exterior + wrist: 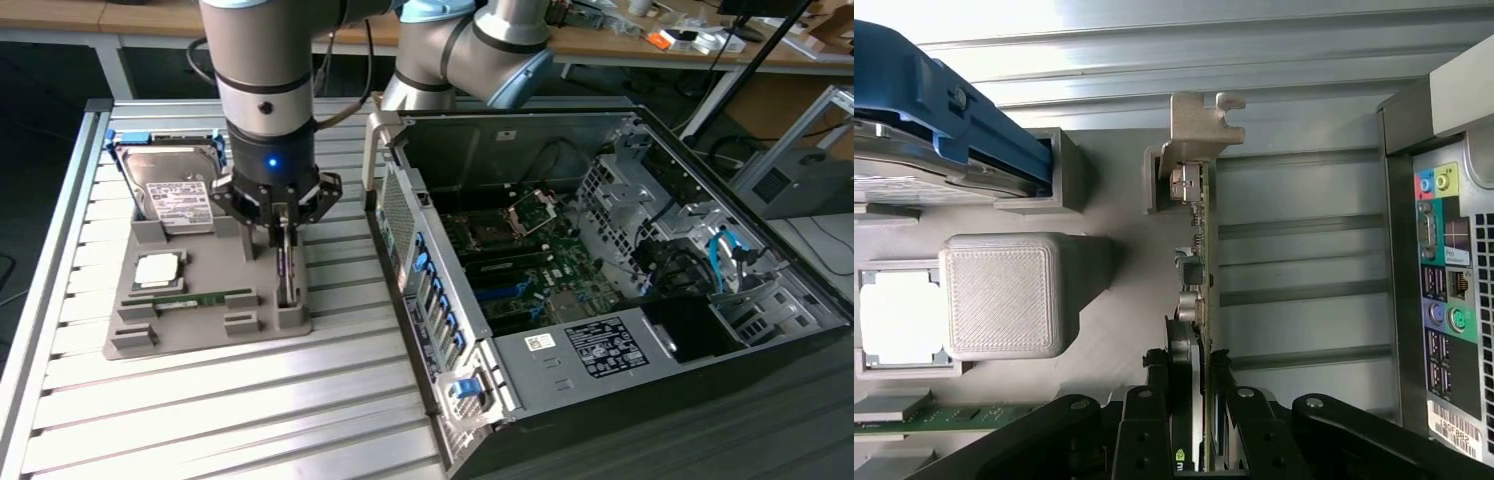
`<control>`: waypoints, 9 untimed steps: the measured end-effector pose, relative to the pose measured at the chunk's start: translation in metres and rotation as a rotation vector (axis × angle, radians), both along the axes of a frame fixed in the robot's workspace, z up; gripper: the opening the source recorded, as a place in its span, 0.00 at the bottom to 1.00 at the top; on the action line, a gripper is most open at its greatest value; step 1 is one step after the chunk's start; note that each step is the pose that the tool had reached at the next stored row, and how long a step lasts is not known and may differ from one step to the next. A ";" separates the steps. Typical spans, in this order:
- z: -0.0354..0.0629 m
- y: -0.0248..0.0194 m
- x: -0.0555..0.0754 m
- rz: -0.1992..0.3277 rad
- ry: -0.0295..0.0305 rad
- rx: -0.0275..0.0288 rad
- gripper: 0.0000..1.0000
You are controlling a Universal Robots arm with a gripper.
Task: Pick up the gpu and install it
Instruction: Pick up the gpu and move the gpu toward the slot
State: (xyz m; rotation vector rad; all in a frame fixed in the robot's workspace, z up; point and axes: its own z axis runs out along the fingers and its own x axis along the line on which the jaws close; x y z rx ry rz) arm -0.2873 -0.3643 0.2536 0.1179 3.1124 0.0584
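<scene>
The gripper (283, 235) hangs left of centre in the exterior view, pointing straight down over the grey parts holder (200, 335). Its fingers (1154, 385) are pinched on the gpu (286, 272), one on each flat face of the card.

The gpu stands on edge in the slot along the holder's right-hand side, as the exterior view shows it. In the wrist view, the gpu (1200, 250) runs away from the gripper (1187, 362), and its silvery bracket end meets a grey support block of the holder.

Other parts on the holder, exterior view:
- hard drive (180, 190), upper left, in a blue frame
- processor (158, 268), below it
- green memory stick (187, 298), lower left

The holder rests on a slatted metal table (267, 410). The open computer case (427, 290) lies at the exterior view's right, just beside the holder
</scene>
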 end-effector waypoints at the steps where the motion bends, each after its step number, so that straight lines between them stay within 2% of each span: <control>1: 0.0005 0.0000 0.000 0.000 0.0001 -0.0001 0.27; 9: 0.0043 0.0000 0.000 0.000 0.0001 -0.0001 0.27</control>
